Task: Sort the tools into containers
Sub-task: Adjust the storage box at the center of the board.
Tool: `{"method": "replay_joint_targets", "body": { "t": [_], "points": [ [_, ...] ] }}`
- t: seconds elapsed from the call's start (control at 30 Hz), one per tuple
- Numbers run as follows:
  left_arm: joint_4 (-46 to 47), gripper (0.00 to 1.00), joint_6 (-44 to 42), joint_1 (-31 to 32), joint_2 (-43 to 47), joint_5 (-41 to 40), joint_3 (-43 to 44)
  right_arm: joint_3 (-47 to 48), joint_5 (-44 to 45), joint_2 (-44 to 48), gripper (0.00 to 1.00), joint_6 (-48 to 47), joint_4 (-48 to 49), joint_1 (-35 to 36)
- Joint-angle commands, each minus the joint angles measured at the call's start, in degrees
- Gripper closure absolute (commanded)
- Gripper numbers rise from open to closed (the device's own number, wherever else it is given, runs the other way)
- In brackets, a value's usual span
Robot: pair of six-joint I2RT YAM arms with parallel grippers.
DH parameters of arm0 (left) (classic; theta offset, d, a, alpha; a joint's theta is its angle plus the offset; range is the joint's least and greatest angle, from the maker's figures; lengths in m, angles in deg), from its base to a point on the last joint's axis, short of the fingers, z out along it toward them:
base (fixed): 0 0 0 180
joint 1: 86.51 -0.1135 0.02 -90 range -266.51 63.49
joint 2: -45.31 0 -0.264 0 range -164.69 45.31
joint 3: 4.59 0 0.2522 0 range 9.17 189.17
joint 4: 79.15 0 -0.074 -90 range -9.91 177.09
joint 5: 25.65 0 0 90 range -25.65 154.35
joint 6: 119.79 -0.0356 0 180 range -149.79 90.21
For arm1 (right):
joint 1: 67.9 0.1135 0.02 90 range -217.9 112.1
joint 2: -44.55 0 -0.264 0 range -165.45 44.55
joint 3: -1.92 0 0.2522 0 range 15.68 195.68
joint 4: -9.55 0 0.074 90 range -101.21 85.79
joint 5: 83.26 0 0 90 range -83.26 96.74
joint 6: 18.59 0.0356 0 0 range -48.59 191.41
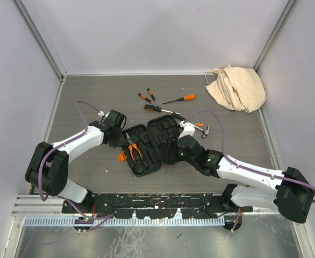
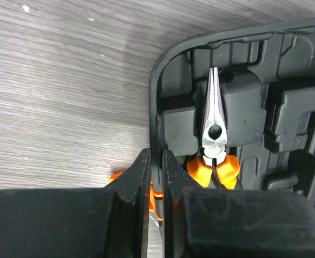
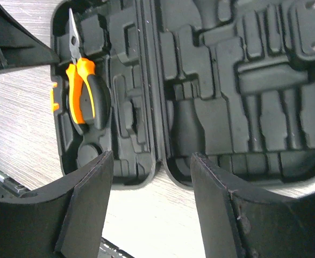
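The black tool case [image 1: 163, 134] is lying open and flat in the middle of the bench [image 1: 87, 97]. Both moulded halves are facing up, which is leaving every slot reachable from above. The left fingers [image 2: 138, 185] are pinching the case's left wall near the orange latch [image 3: 54, 99], closed down with only the rim between them. Judging by that grip, they are bracing the case so it is not sliding while tools are being pressed in. The pliers [image 2: 214, 107] are sitting in their slot in the left half. The right fingers [image 3: 87, 193] are hanging spread wide and empty over the case's near edge, probably readying for another tool. The screwdrivers [image 1: 180, 99] are lying loose beyond the case and the hammer [image 1: 200, 129] just beside its right half, none of them sorted yet. The beige cloth bag [image 1: 236, 88] is sitting well apart in the far right corner.
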Motion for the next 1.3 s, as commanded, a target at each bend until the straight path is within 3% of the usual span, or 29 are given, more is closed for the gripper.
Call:
{"method": "replay_joint_targets", "body": {
  "t": [0.0,0.27,0.43,0.87,1.27],
  "points": [
    [0.1,0.97,0.68,3.59,1.48,2.49,-0.33,1.08,2.05,1.7,0.36,-1.5,2.06,-0.19],
    [-2.59,0.7,-0.9,4.26,3.66,-0.42,1.68,5.81,-5.94,-4.97,0.43,-6.05,4.51,-0.28],
    [-5.5,0.61,-2.7,4.25,6.35,-3.81,4.37,10.54,-10.84,-11.84,0.44,-6.21,6.31,-0.54],
    [-0.99,0.67,-9.06,4.2,0.36,-0.09,11.2,19.25,-23.88,-29.7,0.58,-8.31,11.25,-2.27],
    [-1.09,0.72,-10.29,4.26,-5.65,1.54,12.38,21.3,-23.56,-35.51,0.69,-7.57,11.34,-2.33]
  ]
}}
